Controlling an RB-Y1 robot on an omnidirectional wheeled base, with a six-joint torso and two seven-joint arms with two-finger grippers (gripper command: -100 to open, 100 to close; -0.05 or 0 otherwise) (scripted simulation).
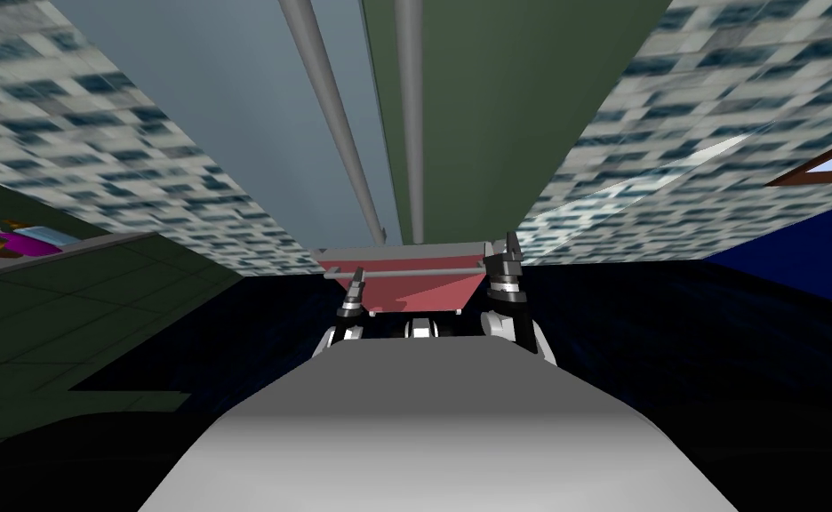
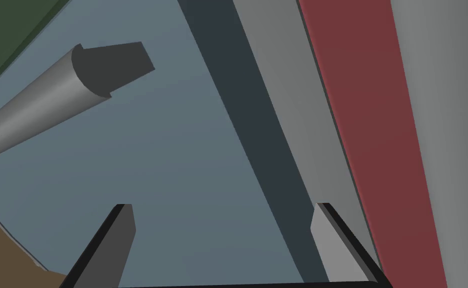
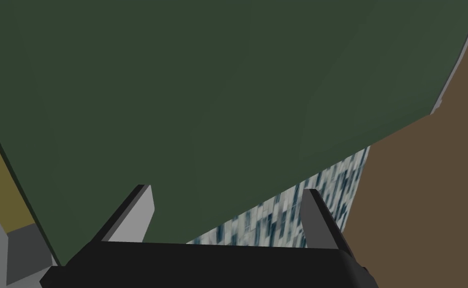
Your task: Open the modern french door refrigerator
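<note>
**Refrigerator front, close range, both my grippers empty**

- Refrigerator (image 1: 379,107): directly ahead of me, rising out of the head view. It has a blue-grey door (image 1: 228,116) on my left and a dark green door (image 1: 512,107) on my right.
- Two long grey handles, left handle (image 1: 334,116) and right handle (image 1: 410,116), run side by side along the seam.
- Red drawer (image 1: 423,292): below the doors, crossed by a grey bar (image 1: 405,275).
- Left gripper (image 2: 225,235): jaws spread, nothing between them. It faces the blue-grey door, with the left handle's lower end near it but apart.
- Right gripper (image 3: 228,217): jaws spread and holding nothing, facing the green door at the drawer's right corner.
- Room: tiled wall (image 1: 94,133) flanks the refrigerator on both sides.
- Dark green counter (image 1: 68,293): on my left, with a purple object (image 1: 28,240) on it.
- Brown window frame (image 1: 828,160): far right.
</note>
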